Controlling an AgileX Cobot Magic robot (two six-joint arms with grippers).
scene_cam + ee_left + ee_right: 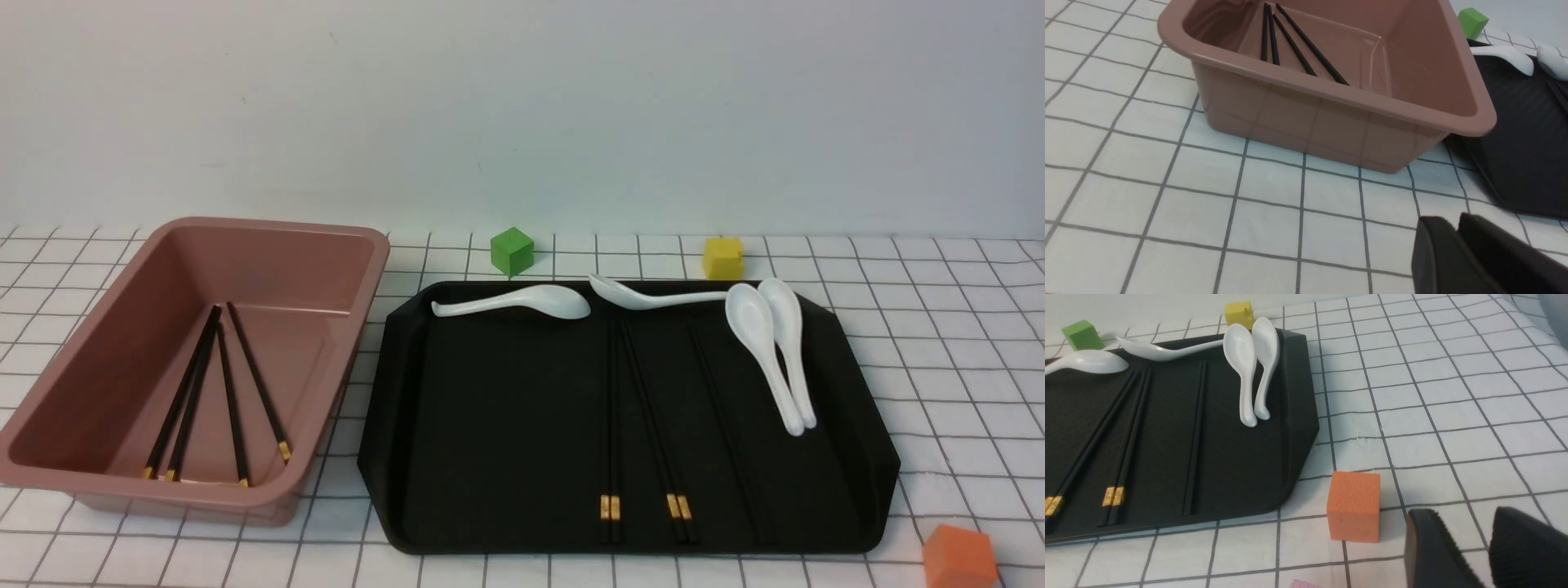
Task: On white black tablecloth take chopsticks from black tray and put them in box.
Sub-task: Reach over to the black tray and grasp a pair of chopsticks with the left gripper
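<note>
Chopsticks (1131, 437) on the black tray (1229, 457) lie well apart from the seemingly released right end effector (1466, 518).

Entry: you are seeing the flat matte black rectangular tray (1241, 465) lying on the white black-gridded tablecloth (1453, 396). Long thin black chopsticks (1113, 496) are lying on it in three pairs. Four white ceramic soup spoons (1243, 355) are resting there too, two of them side by side. An orange cube (1353, 504) is sitting just beside the tray's corner, near the right gripper (1464, 512), whose jaws are standing slightly apart, gripping nothing.
</note>
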